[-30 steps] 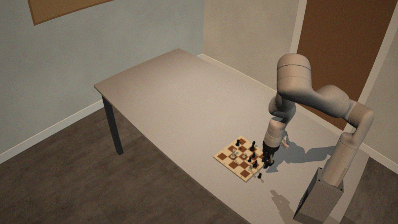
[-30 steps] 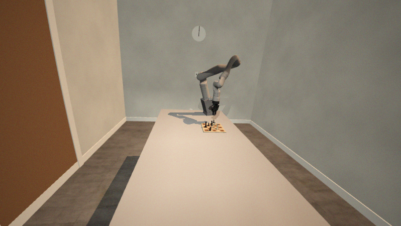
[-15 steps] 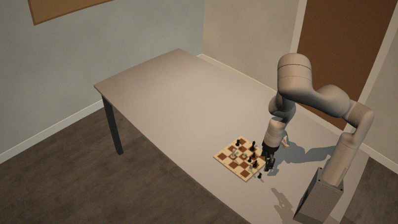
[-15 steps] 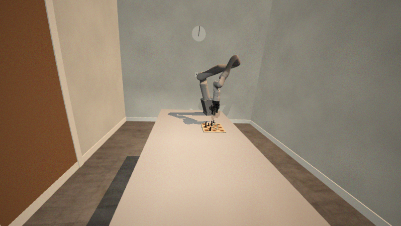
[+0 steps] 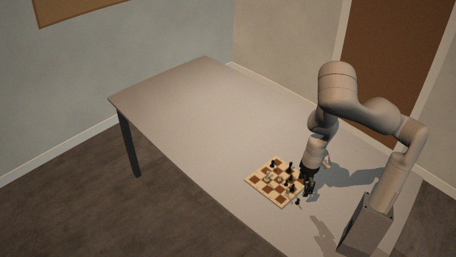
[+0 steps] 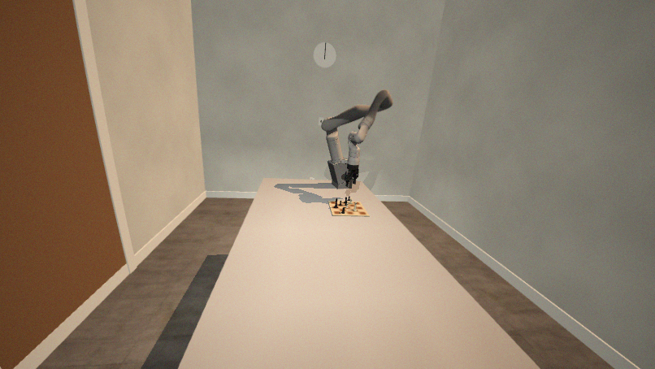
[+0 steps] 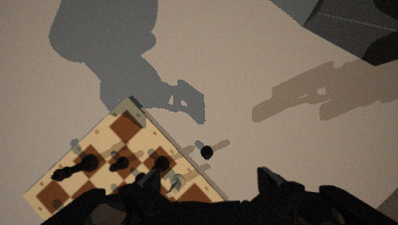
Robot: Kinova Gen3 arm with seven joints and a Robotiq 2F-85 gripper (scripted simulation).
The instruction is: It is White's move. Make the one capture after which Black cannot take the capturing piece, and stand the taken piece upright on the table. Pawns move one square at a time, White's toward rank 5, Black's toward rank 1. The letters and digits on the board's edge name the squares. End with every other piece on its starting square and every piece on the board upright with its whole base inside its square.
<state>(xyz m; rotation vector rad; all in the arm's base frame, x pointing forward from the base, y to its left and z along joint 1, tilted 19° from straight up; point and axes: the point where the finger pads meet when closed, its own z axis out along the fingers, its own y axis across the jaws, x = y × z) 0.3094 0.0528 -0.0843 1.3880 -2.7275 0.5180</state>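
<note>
A small chessboard [image 5: 255, 179] [image 6: 362, 213] [image 7: 126, 126] lies near the table's right end and holds several black and white pieces. A black pawn [image 5: 297, 201] [image 7: 206, 152] stands upright on the table just off the board's near corner, apart from the fingers. My gripper [image 5: 306, 191] [image 6: 350, 177] [image 7: 208, 178] is open and empty. It hangs a little above the table beside the board's right edge, above and just behind the pawn. In the wrist view, black pieces [image 7: 120, 162] on the board stand close to my left finger. The white pieces [image 5: 267, 175] look small and faint.
The long table [image 5: 207, 111] [image 6: 344, 284] [image 7: 249, 60] stretches away from the board. The robot's base [image 5: 363, 230] [image 7: 348, 20] stands at the table's end near the board. The arm casts shadows on the table beside the board.
</note>
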